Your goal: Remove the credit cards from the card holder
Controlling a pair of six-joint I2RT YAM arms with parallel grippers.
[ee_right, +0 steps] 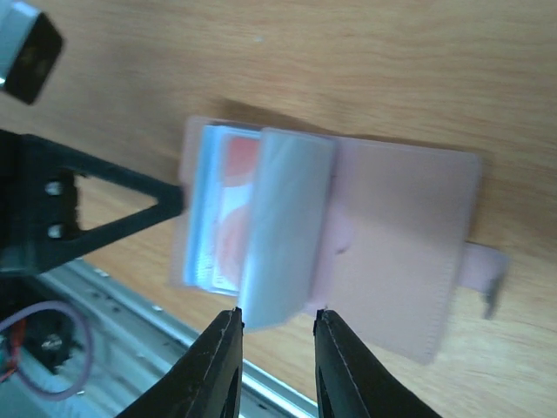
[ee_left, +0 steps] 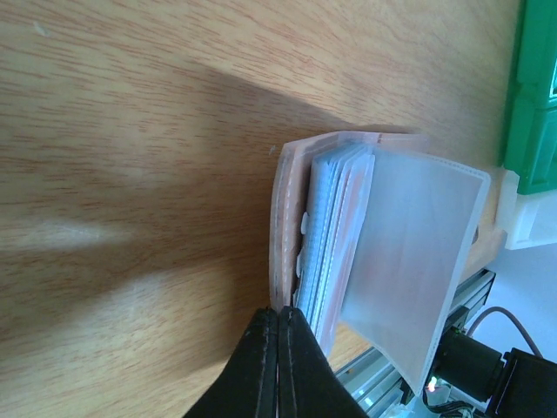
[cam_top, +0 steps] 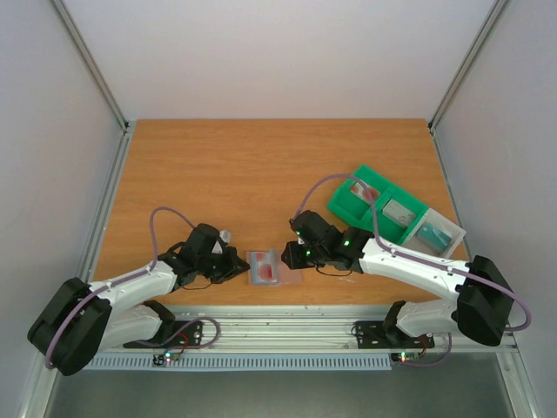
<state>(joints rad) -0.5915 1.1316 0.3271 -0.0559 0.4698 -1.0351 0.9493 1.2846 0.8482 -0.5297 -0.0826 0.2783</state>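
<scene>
Top view: the card holder (cam_top: 265, 266) lies open on the worktop (cam_top: 261, 165), near its front edge. Left wrist: the left gripper (ee_left: 278, 315), clenched, meets its edge; credit cards (ee_left: 335, 218) sit inside. Right wrist: the right gripper (ee_right: 277, 318) is near a translucent sleeve (ee_right: 287, 226)

Flat wooden table (cam_top: 261, 165) is showing orange-brown grain with darker streaks. Pale pink bifold card holder (ee_right: 400, 261) is reading pink all over, with a faint same-colour seam line running along its edge. Frosted translucent plastic sleeve (ee_right: 287, 226) is looking grey-white. White credit card (ee_right: 233, 209) under it is showing a red-orange round mark. The stack edge beside it is glowing pale blue. Compartmented plastic tray (cam_top: 396, 213) is showing bright green, with a pale end section. Left hand (ee_left: 278, 315) and right hand (ee_right: 277, 315) are both showing matte black.
</scene>
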